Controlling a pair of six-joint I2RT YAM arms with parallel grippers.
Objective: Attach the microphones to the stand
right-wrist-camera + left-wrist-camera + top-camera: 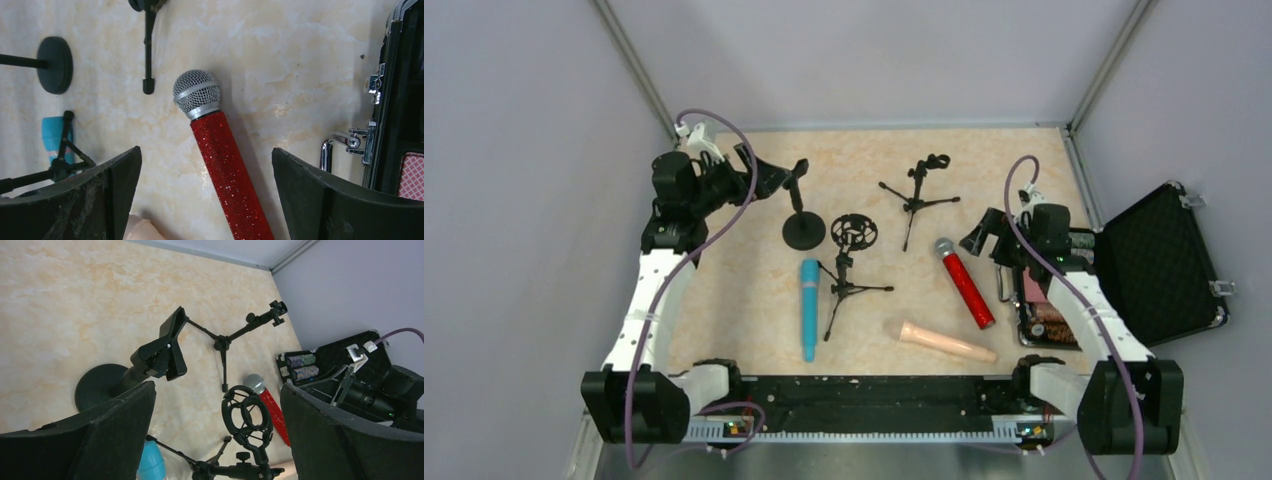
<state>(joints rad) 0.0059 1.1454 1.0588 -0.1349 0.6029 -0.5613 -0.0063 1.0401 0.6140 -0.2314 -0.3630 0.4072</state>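
Three microphones lie on the table: a glittery red one point(965, 283) with a silver mesh head, a light-blue one point(809, 308) and a peach-beige one point(946, 342). Three black stands are near them: a round-base stand point(804, 228) with a clip, a tripod with a shock mount point(852, 235), and a tripod point(919, 195) at the back. My left gripper point(774, 178) is open and empty beside the clip point(160, 350). My right gripper point(206, 151) hangs open to the right of the red microphone's head, without touching it.
An open black case point(1164, 265) with card decks stands at the right edge, close to my right arm. Its metal latch point(350, 145) is just outside my right finger. Grey walls close in the table on three sides.
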